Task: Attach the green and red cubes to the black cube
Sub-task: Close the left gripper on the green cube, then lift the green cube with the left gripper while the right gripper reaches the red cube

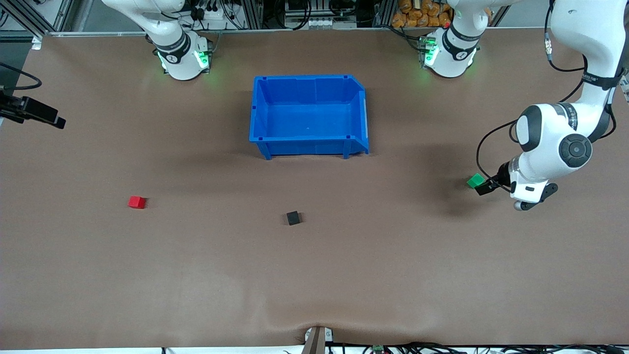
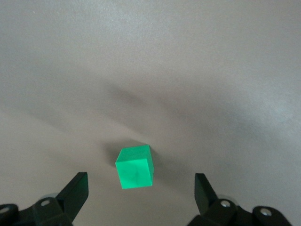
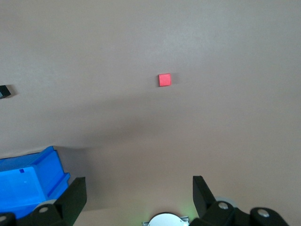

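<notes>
The green cube (image 1: 474, 181) lies on the brown table near the left arm's end. My left gripper (image 1: 485, 188) hangs just over it, open and empty. In the left wrist view the green cube (image 2: 135, 167) sits between and slightly ahead of the spread fingers of that gripper (image 2: 141, 181). The black cube (image 1: 293, 218) lies mid-table, nearer the front camera than the bin. The red cube (image 1: 137, 202) lies toward the right arm's end. My right gripper (image 1: 49, 118) waits open and empty, high over that end; its wrist view (image 3: 138, 184) shows the red cube (image 3: 164, 80) and black cube (image 3: 4, 92).
A big blue plastic bin (image 1: 308, 142) stands empty at mid-table near the arm bases; its corner shows in the right wrist view (image 3: 47, 172). A clamp (image 1: 317, 339) sits at the table's front edge. The three cubes lie well apart.
</notes>
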Motion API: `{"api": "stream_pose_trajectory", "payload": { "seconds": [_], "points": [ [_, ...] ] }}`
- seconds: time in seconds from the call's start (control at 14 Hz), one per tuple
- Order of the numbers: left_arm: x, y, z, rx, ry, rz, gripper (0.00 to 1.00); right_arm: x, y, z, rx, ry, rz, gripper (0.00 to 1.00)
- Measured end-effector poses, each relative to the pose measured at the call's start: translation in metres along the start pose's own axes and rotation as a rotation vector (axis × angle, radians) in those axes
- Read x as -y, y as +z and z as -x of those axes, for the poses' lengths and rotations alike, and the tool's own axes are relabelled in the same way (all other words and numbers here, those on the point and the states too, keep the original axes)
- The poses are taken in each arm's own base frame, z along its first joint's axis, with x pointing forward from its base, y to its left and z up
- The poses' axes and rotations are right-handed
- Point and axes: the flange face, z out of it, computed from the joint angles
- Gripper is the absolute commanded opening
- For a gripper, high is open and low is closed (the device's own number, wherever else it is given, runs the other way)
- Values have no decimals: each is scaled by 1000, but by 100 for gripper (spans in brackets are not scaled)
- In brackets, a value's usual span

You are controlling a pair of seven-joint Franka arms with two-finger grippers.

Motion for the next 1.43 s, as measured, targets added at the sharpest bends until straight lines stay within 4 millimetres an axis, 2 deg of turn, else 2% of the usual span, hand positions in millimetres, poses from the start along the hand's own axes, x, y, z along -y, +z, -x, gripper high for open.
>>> {"api": "stream_pose_trajectory", "payload": {
  "seconds": [0.14, 0.43, 1.0, 1.43],
  "points": [
    [-1, 12, -1, -8, -20, 8, 100, 1, 0, 0, -1, -1, 0, 100],
    [-2, 29, 0, -1, -102, 7, 93, 4, -1, -2, -17, -7, -1, 100],
    [4, 39, 7, 20, -142, -7, 92, 12, -2, -4, -38, -22, -1, 100],
    [19, 46, 5, 30, -167, -10, 84, 13, -2, -3, -38, -24, -1, 100]
  ]
}}
